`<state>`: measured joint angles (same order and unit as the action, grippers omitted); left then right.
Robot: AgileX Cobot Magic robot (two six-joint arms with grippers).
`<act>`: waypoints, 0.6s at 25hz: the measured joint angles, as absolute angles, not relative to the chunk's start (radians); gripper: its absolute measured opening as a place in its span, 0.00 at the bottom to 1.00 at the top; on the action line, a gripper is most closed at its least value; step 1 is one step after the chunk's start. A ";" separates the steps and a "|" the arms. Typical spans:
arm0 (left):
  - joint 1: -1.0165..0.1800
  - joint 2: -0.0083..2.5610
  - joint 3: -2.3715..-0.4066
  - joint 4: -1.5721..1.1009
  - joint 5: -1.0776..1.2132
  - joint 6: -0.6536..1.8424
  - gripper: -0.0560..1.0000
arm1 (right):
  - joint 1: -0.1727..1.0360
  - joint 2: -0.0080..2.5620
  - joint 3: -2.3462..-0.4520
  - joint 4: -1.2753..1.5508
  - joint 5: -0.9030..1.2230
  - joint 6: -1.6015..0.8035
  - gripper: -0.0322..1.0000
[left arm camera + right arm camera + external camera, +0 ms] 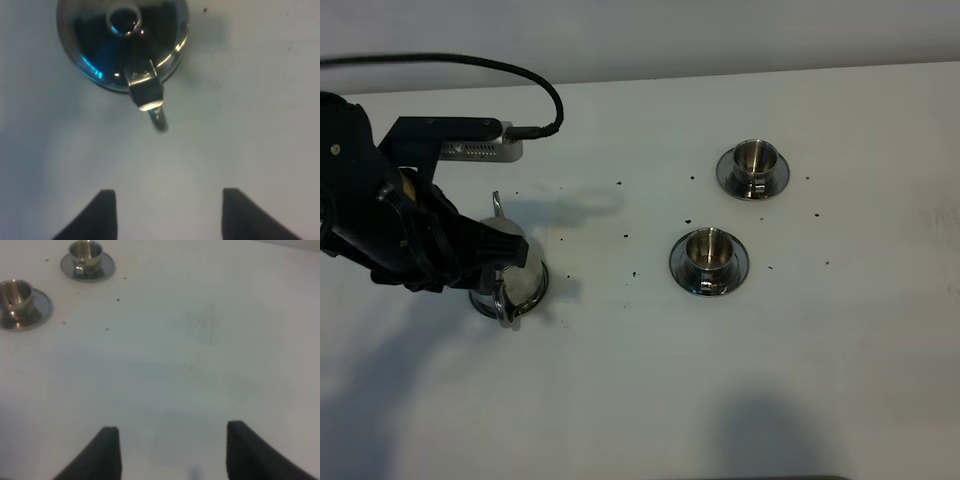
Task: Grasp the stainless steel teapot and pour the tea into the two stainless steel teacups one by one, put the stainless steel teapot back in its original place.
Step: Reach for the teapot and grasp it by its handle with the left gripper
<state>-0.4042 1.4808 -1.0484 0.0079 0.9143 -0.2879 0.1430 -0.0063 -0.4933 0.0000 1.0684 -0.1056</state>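
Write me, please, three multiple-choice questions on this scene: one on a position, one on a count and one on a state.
1. In the high view, where does the teapot stand relative to the teacups?
A. To the left of both.
B. Between them.
C. To the right of both.

2. How many teacups are out?
A. One.
B. Three.
C. Two.

3. How does the left gripper stand?
A. Shut on the teapot's handle.
B. Open, with nothing between its jaws.
C. Shut on a teacup.

Answers:
1 A: the teapot is at the left of the high view, with both teacups well to its right.
2 C: two teacups show in the high view.
3 B: the left wrist view shows the jaws apart, with the teapot's handle clear of them.
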 joint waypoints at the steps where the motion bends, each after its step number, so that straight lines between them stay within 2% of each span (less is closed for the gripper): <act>1: -0.404 1.483 -1.048 0.009 0.914 -0.304 0.54 | 0.143 -0.006 -0.493 0.000 1.068 -0.106 0.47; 15: -0.372 1.644 -1.048 0.000 0.835 -0.352 0.56 | 0.143 -0.006 -0.493 0.000 1.068 -0.106 0.47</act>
